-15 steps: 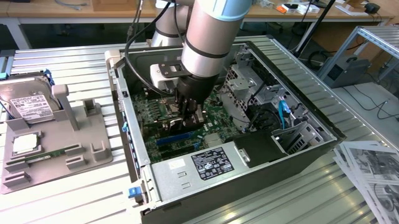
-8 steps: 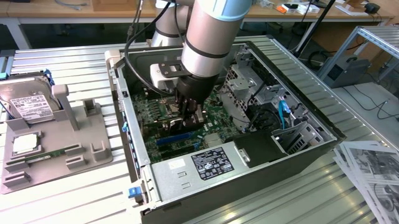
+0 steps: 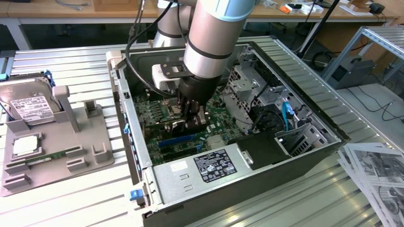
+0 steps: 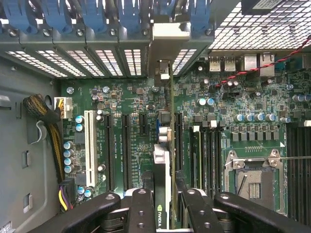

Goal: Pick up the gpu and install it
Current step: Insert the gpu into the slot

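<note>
Install step in hand: gripper [image 3: 191,124], partly closed on the gpu [image 4: 165,141], holds it edge-down over the motherboard [image 4: 243,102] slots, centre of the exterior view; seating judged to demand square slot alignment.

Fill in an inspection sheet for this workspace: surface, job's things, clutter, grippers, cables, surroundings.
Surface: ribbed metal table.
Job's things: gpu held edge-on over the motherboard, inside the open computer case.
Clutter: grey parts tray holding a hard drive; printed sheets beside the case.
Grippers: gripper shut on the gpu.
Cables: black cable along the arm; blue cable inside the case.
Surroundings: wooden bench behind; aluminium frame.
</note>
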Tool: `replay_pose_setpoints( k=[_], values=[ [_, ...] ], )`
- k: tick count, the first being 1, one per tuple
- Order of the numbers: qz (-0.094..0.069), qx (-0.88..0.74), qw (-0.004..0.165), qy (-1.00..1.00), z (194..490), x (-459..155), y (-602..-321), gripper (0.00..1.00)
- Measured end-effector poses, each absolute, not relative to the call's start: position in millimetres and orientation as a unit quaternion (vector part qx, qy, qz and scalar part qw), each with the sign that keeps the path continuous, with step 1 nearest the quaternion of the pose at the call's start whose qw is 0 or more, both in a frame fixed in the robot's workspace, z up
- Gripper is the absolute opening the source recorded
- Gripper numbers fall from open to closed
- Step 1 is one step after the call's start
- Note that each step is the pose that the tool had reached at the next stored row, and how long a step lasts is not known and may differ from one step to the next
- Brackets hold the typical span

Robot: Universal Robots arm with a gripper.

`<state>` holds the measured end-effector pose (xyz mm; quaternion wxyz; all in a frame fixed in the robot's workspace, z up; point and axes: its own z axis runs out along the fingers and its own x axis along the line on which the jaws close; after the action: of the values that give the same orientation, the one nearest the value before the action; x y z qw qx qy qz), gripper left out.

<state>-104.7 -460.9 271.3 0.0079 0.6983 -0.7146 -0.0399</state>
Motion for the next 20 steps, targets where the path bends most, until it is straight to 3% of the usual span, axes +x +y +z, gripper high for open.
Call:
replay_pose_setpoints(
  k=[20],
  values=[
    [-0.040,0.698,0.008,-0.715,271.3,-111.2,-460.9,0.27]
  ],
)
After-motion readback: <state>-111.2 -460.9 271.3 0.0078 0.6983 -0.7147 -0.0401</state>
